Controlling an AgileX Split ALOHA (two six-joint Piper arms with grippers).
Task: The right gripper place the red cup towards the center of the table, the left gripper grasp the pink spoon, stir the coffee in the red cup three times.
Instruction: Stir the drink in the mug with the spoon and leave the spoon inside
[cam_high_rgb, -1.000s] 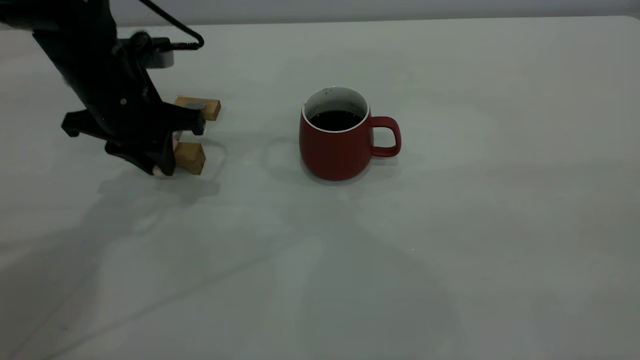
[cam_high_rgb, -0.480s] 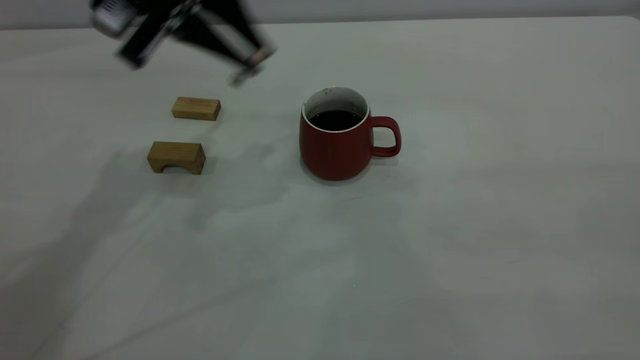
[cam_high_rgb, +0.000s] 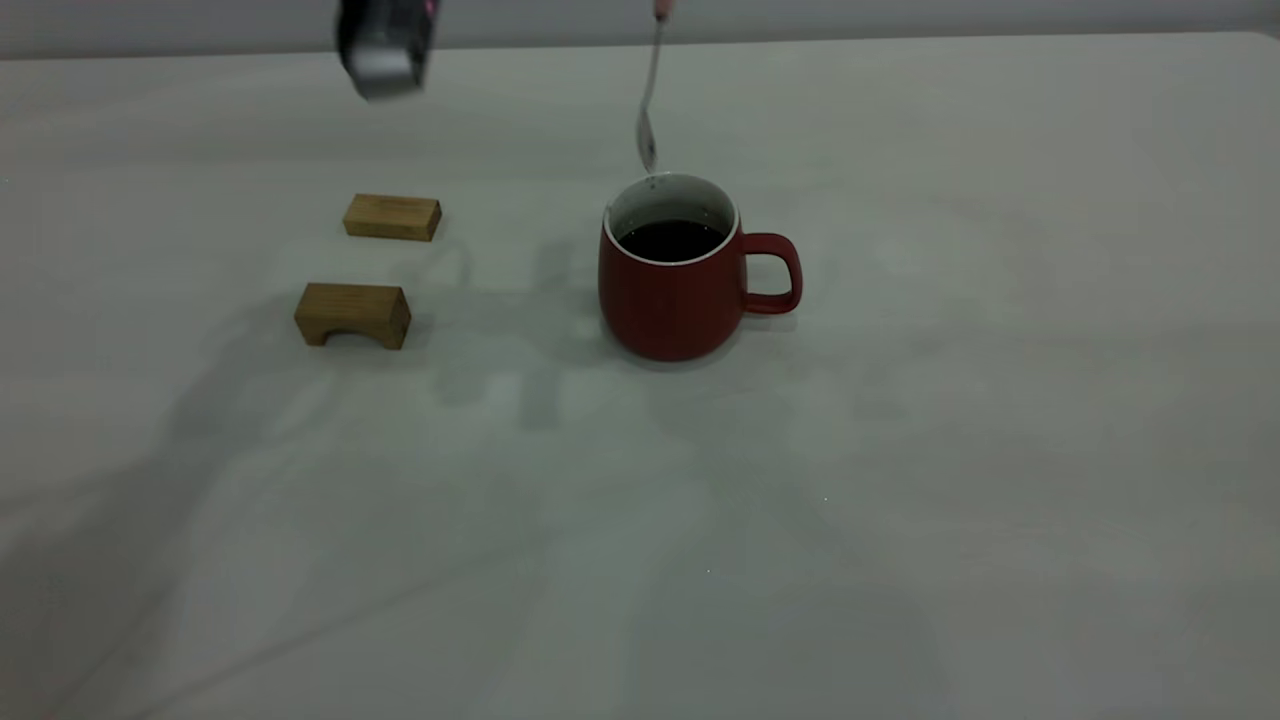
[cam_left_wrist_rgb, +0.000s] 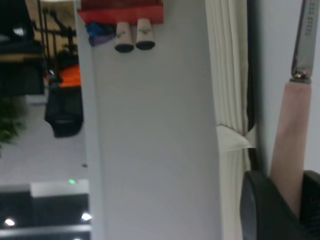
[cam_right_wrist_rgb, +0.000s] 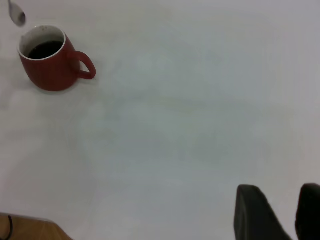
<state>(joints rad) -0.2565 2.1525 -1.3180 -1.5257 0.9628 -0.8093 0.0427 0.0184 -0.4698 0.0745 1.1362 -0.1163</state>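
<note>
We see the left tool (cam_left_wrist_rgb: 295, 200) pinching the slim pink-handled metal spoon (cam_high_rgb: 648, 110) hanging just above the rounded dark red mug (cam_high_rgb: 672, 290) of black coffee (cam_high_rgb: 671, 240), mid pale surface (cam_high_rgb: 900, 450), right tool (cam_right_wrist_rgb: 275, 212) spread, far off

Left claw (cam_left_wrist_rgb: 282, 207) lifted pink spoon (cam_high_rgb: 648, 110) off wooden blocks (cam_high_rgb: 352, 314); spoon now hangs above red cup (cam_high_rgb: 672, 285).

The pink spoon's (cam_high_rgb: 649, 95) handle runs off the exterior view's top edge, the left pincer (cam_left_wrist_rgb: 280, 210) barely showing.
</note>
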